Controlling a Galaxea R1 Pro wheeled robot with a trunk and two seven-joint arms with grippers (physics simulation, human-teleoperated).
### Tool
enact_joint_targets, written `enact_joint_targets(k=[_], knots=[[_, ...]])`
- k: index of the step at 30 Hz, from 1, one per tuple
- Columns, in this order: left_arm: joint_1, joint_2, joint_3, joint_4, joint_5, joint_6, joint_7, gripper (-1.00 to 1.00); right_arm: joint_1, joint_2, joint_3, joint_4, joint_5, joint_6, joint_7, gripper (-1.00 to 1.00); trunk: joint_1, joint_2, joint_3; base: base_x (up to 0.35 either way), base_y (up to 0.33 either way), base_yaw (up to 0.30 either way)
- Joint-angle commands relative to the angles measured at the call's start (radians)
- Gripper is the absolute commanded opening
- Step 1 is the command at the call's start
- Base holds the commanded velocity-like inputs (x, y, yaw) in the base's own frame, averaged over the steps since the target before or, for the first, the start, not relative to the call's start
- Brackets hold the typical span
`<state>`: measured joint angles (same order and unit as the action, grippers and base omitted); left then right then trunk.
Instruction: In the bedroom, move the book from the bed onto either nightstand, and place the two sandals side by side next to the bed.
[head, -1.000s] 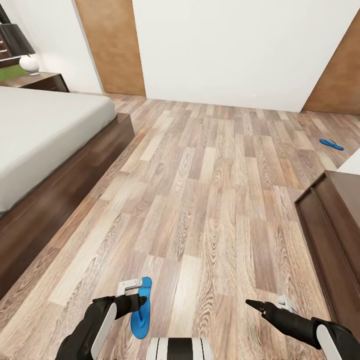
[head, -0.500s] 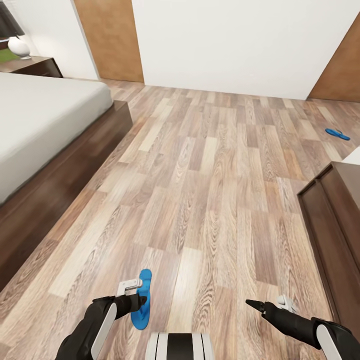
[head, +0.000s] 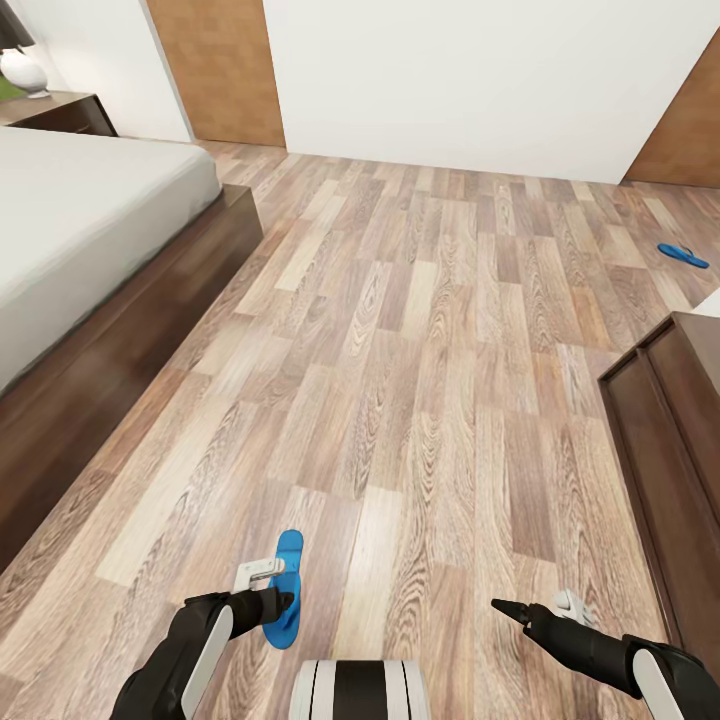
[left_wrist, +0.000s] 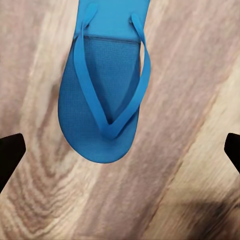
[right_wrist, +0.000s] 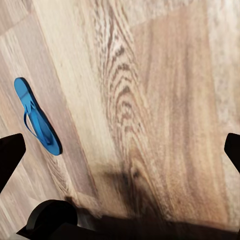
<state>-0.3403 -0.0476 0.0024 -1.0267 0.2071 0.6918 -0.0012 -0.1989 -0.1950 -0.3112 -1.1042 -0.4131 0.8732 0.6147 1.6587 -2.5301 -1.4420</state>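
Leaned forward and down over the near blue sandal (head: 285, 588), now higher at lower left; left gripper (left_wrist: 120, 150) spread wide above it. Right gripper (right_wrist: 120, 150) likewise spread, empty. Second sandal (head: 684, 255) apparently untouched at right edge, so pairing by the bed (head: 120, 330) not yet done.

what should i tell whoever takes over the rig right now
Left gripper: open, hovering over the near sandal, which lies flat on the wood floor. Right gripper: open, empty.
Far sandal lies across the room. The bed is at left; the nightstand stands beyond it.
Done: nothing confirmed.
Left: bring both sandals beside the bed, side by side; find the book.
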Motion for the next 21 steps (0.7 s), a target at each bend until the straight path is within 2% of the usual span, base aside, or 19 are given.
enact_joint_targets(k=[1, 11, 21], knots=[[0.000, 0.000, 0.001, -0.001, 0.003, 0.005, 0.000, 1.00, 0.000, 0.000, -0.002, 0.000, 0.000, 0.006, 0.003, 1.00, 0.000, 0.000, -0.001, 0.000, 0.000, 0.000], [0.000, 0.000, -0.001, -0.001, 0.002, 0.002, 0.000, 1.00, 0.000, 0.000, -0.002, 0.000, 0.000, 0.006, 0.003, 1.00, 0.000, 0.000, -0.001, 0.001, 0.000, 0.000], [0.000, -0.002, -0.001, -0.001, -0.001, -0.019, 0.001, 1.00, 0.000, 0.000, -0.002, 0.000, 0.000, 0.006, 0.003, 1.00, 0.000, 0.000, -0.001, 0.090, -0.060, 0.000]])
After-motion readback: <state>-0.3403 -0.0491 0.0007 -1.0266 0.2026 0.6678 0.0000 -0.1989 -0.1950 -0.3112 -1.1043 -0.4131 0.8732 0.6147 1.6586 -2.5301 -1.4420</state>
